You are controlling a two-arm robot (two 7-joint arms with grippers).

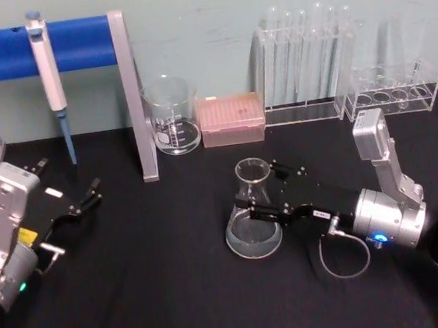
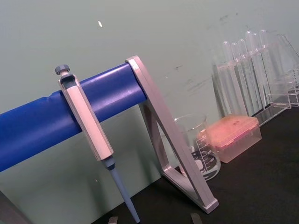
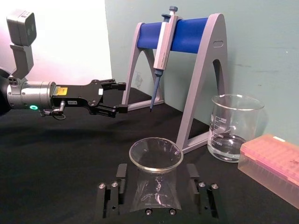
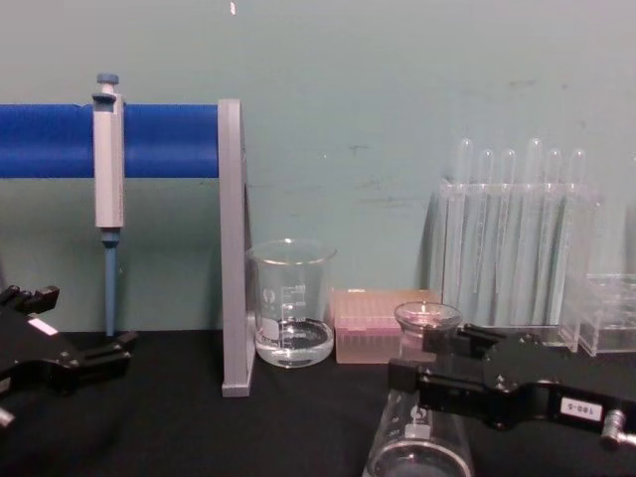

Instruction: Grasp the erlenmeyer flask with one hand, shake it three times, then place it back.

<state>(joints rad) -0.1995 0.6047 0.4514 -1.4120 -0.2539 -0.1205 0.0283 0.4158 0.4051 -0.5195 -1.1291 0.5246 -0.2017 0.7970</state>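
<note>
Chest view, flask [image 4: 422, 452] base cropped, right gripper [image 1: 255, 184] jaws apart astride neck, left gripper [image 1: 94, 191] parted

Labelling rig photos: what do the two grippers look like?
Both are black, flat-jawed, on silver wrists with grey camera boxes. The right gripper has a numbered white label and thin cable loop; the left gripper a plain white patch and yellow sticker.
</note>
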